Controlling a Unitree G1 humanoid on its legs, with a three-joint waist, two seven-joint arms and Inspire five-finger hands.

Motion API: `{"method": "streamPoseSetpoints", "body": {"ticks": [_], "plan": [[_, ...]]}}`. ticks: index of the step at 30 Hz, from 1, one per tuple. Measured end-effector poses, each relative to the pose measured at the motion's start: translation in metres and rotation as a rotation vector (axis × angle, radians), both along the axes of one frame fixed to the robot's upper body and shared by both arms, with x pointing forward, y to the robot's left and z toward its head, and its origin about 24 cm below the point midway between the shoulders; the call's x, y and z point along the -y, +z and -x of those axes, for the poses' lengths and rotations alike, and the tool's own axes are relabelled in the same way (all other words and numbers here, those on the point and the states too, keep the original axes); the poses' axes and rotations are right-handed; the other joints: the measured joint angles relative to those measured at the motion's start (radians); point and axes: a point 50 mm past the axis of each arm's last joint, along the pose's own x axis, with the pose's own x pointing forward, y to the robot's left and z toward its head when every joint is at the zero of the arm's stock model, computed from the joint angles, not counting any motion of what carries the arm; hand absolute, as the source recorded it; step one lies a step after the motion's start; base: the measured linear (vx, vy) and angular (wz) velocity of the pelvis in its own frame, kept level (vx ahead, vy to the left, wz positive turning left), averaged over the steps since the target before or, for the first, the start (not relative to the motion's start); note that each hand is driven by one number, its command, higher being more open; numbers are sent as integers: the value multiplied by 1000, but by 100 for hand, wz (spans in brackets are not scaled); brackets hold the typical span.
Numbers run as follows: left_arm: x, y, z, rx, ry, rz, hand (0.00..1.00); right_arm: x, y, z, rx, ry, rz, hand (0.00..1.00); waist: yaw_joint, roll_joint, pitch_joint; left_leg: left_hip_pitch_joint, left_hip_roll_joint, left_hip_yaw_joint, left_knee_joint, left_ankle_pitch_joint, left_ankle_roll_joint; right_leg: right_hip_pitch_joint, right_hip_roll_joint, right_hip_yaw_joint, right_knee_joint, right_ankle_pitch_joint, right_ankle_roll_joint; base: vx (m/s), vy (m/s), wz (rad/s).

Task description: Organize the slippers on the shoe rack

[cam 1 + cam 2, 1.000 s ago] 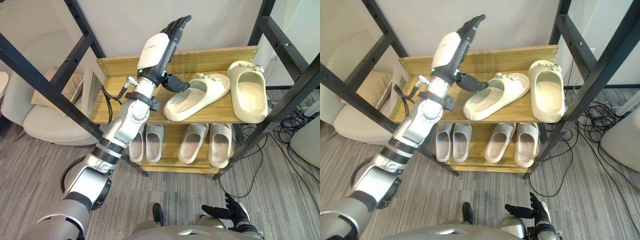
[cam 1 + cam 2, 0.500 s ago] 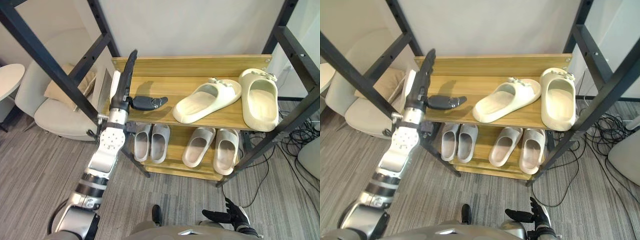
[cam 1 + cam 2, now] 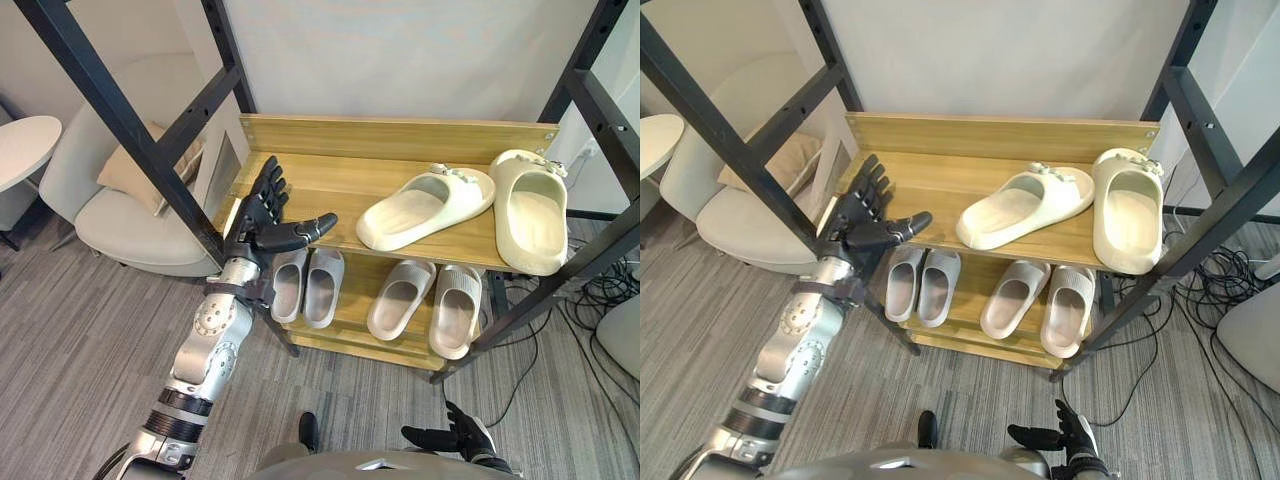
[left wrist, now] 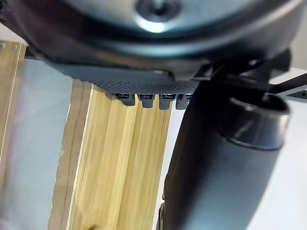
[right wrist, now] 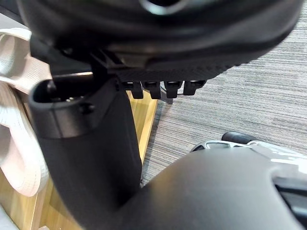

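The wooden shoe rack (image 3: 330, 180) has two shelves. On the top shelf one cream slipper (image 3: 425, 205) lies at an angle, toe toward the back right. A second cream slipper (image 3: 530, 215) lies straight at the right end, apart from it. Two pairs of grey slippers (image 3: 305, 285) (image 3: 420, 300) stand on the lower shelf. My left hand (image 3: 258, 220) hovers open at the top shelf's front left corner, fingers spread, thumb pointing right, holding nothing. The right hand (image 3: 455, 438) hangs low and open above the floor, fingers relaxed.
A beige armchair (image 3: 120, 215) with a cushion stands left of the rack, and a white round table (image 3: 25, 145) sits further left. Black frame bars (image 3: 135, 135) cross in front on both sides. Cables (image 3: 600, 290) lie on the floor at the right.
My left arm has pulled back from over the top shelf and dropped to its front left corner, the hand turning palm-up. The camera shifted. The slippers have not moved.
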Motion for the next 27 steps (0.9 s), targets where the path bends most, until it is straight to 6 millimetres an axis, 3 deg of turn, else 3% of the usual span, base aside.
{"method": "streamPoseSetpoints", "body": {"ticks": [12,27], "plan": [[58,-3,19,-24,-257,74,100,-1,-2,1,-15,19,0,100,-4,-4,-15,6,-3,1,-4,-4,-2,13,1,-1,-17,5,-1,0,0,0],[93,-13,36,-73,-393,82,100,-4,-3,4,-33,40,2,100,-2,-18,-32,23,-6,-4,-5,-8,-1,35,-1,-7,-23,6,0,-3,1,1]]}}
